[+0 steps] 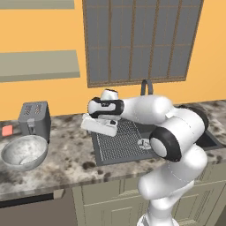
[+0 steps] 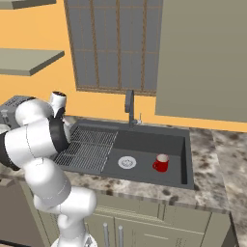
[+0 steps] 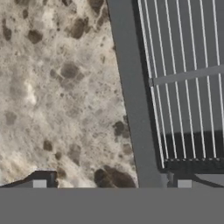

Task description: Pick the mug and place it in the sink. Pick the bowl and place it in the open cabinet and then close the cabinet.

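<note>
The red mug stands upright inside the dark sink, right of the round drain. On the counter at the left, in front of the toaster, sits the marbled grey-white bowl. My gripper hangs over the sink's left rim, beside the ribbed drainer, pointing down. Its fingertips stand wide apart; the gripper is open and holds nothing. The grey-green cabinet hangs on the wall at the upper right; I cannot tell whether it is open.
A grey toaster stands behind the bowl, with a small red object to its left. The dark faucet rises behind the sink under a window. Two wall shelves hang at the upper left.
</note>
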Motion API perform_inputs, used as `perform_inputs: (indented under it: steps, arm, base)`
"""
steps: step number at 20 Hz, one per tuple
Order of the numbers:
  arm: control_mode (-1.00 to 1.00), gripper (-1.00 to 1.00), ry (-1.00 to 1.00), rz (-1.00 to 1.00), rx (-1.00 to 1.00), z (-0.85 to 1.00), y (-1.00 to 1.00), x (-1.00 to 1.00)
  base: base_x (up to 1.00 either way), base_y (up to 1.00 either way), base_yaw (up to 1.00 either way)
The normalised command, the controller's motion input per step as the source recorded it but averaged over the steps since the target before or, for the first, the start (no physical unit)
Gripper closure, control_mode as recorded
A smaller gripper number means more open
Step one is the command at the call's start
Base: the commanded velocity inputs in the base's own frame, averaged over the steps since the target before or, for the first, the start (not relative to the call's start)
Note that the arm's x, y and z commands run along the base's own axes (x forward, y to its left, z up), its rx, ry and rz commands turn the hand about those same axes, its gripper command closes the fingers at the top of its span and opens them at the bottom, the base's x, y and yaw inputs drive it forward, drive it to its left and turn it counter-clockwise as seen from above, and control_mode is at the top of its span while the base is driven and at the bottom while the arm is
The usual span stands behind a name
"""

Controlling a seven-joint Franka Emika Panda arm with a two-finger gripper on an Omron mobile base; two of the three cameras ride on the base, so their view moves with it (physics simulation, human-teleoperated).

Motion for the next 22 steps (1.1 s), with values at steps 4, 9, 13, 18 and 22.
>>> perform_inputs:
  steps: [4, 9, 13, 18, 22]
  arm:
    - [-1.0, -1.0, -0.08, 0.0, 0.09, 0.0, 0.82, 0.0]
    - [-1.0, -1.0, -0.13, 0.0, 0.0, 0.0, 0.79, 0.0]
    - [-1.0, -1.0, -0.18, 0.0, 0.0, 0.04, 0.69, 0.0]
    - [-1.0, -1.0, -0.17, 0.0, 0.0, 0.03, 0.72, 0.0]
    - [-1.0, -1.0, -0.13, 0.0, 0.0, 0.02, 0.72, 0.0]
  base:
    - [0.0, 0.0, 0.0]
    - [0.0, 0.0, 0.0]
    - [0.0, 0.0, 0.0]
    - [0.0, 0.0, 0.0]
    - [0.0, 0.0, 0.0]
